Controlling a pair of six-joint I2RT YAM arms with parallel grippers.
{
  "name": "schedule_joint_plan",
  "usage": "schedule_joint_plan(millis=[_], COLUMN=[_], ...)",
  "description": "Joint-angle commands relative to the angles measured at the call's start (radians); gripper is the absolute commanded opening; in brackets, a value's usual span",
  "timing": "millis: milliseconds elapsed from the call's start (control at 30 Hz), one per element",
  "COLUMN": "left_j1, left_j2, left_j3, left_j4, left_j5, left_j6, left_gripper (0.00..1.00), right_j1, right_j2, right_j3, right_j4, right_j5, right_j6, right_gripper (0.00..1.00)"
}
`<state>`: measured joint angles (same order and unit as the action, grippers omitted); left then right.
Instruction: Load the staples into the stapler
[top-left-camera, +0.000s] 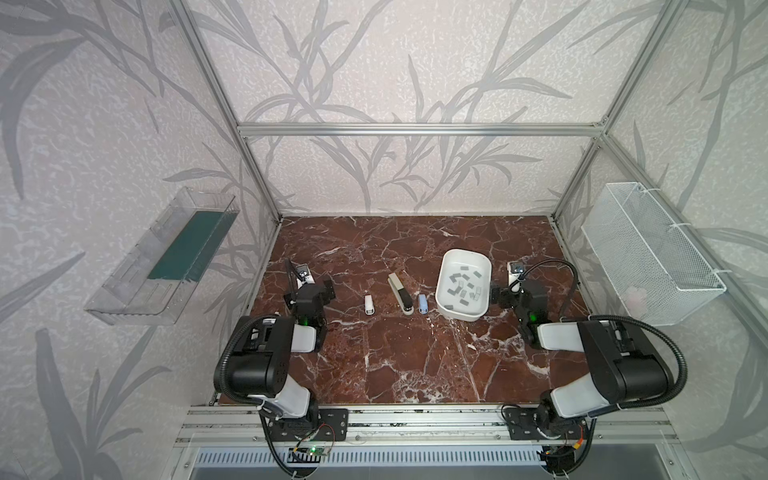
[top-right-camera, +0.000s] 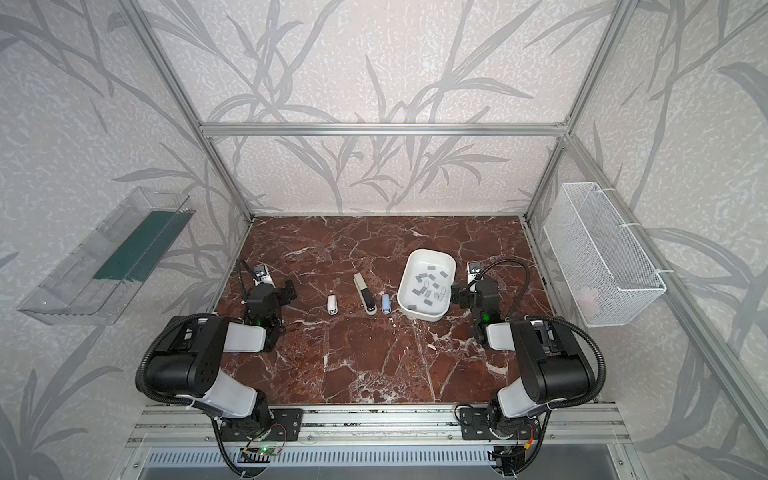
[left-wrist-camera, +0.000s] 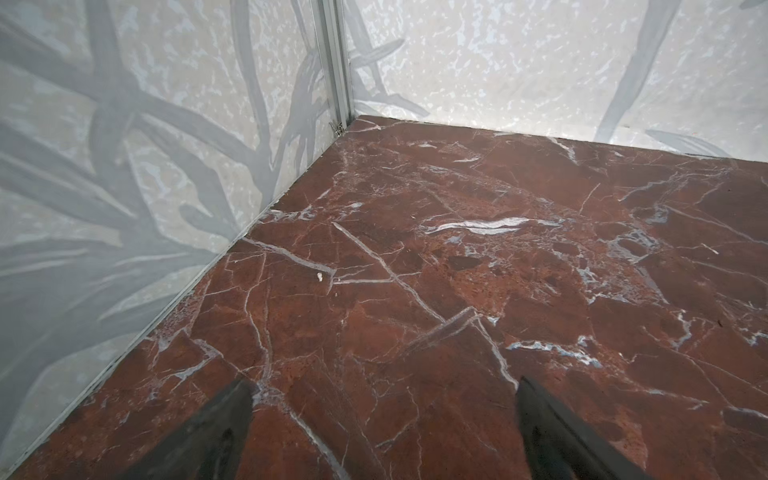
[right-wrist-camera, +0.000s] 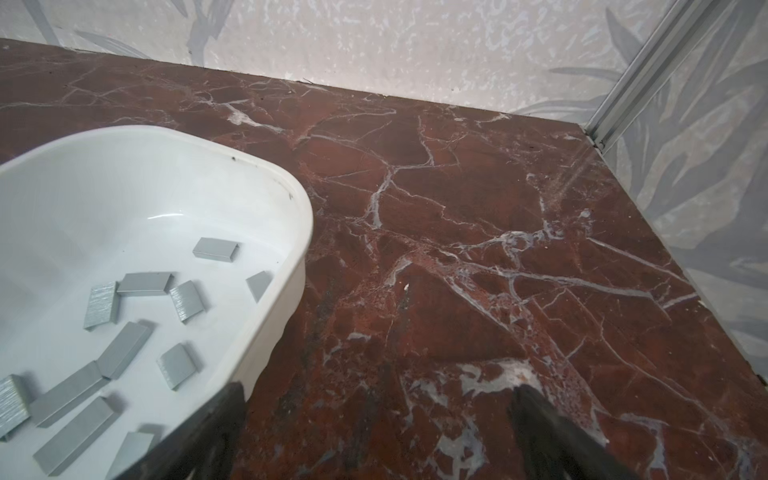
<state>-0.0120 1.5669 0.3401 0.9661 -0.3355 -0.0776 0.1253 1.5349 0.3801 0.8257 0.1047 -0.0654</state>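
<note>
Three staplers lie in a row mid-table in both top views: a small white stapler (top-left-camera: 369, 304) (top-right-camera: 332, 304), a long beige-and-black stapler (top-left-camera: 401, 293) (top-right-camera: 365, 293) and a small blue stapler (top-left-camera: 423, 304) (top-right-camera: 387, 304). To their right a white tub (top-left-camera: 461, 314) (right-wrist-camera: 291, 199) holds several grey staples (top-left-camera: 464, 269) (top-right-camera: 432, 269) (right-wrist-camera: 133, 349). My right gripper (top-left-camera: 515, 291) (right-wrist-camera: 379, 387) stands open beside the tub's right wall, one finger by its rim. Left of the staplers, my left gripper (top-left-camera: 309, 287) (left-wrist-camera: 384, 382) is open over bare marble, holding nothing.
The red marble table (top-left-camera: 415, 357) is boxed in by aluminium posts and patterned walls. A clear plastic bin (top-left-camera: 162, 257) hangs on the left wall and a white mesh basket (top-left-camera: 652, 253) on the right wall. Both arm bases sit at the front rail.
</note>
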Motion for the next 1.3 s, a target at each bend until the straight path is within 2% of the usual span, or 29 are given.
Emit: schedule_joint_plan(millis=[0, 1100, 1167, 1200, 1233, 1267], left_j1=[-0.003, -0.004, -0.007, -0.017, -0.023, -0.023], left_j2=[0.009, 0.008, 0.001, -0.02, -0.056, -0.079], left_j3=[0.02, 0.019, 0.011, 0.0, -0.022, -0.052], left_j4=[0.031, 0.032, 0.051, 0.057, 0.047, 0.095], left_j5=[-0.008, -0.009, -0.018, -0.046, -0.044, 0.002], left_j6=[0.019, 0.018, 0.02, 0.022, 0.02, 0.057], left_gripper=[0.99, 0.99, 0.99, 0.99, 0.99, 0.99], right_j1=[0.004, 0.004, 0.009, 0.023, 0.043, 0.057], right_j2=[0.008, 0.008, -0.015, -0.046, -0.107, -0.179], right_j3=[0.022, 0.02, -0.014, -0.033, -0.037, -0.02], right_j4=[0.032, 0.035, 0.108, 0.121, 0.075, -0.029], right_j5=[0.007, 0.007, -0.012, 0.022, 0.082, 0.122], right_j6=[-0.008, -0.011, -0.034, -0.041, -0.042, -0.029], right_gripper=[0.99, 0.99, 0.99, 0.99, 0.99, 0.99])
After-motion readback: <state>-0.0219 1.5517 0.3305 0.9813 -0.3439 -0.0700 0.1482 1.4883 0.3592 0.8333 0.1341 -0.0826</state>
